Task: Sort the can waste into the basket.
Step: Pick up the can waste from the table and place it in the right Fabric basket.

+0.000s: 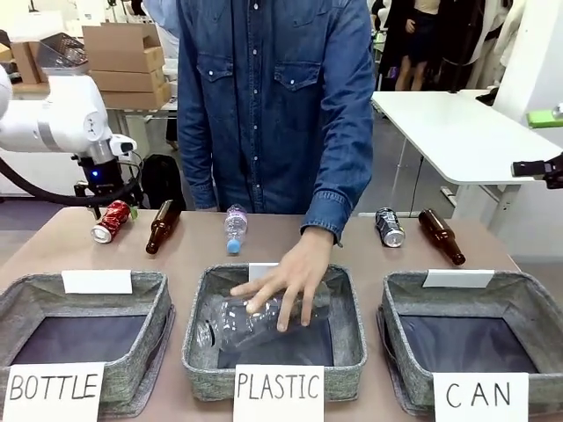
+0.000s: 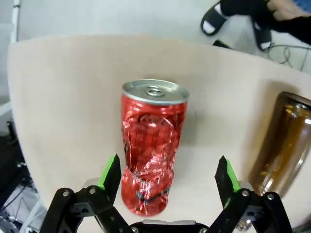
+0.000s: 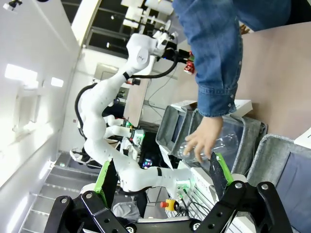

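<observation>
Directly over the crushed red can [image 2: 151,145] on the table [image 2: 63,97], left pincer [image 2: 167,164] hovered spread wide, straddling it; right pincer [image 3: 163,171] was likewise spread, holding nothing.

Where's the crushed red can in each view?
Front: red can lies at the table's far left, below the left arm.
Left wrist: centre, between the open fingers of the left gripper.
Right wrist: small red speck, upper middle, at that arm's tip; probably it.
Landmark: brown bottle beside it in the front and left wrist views.
</observation>
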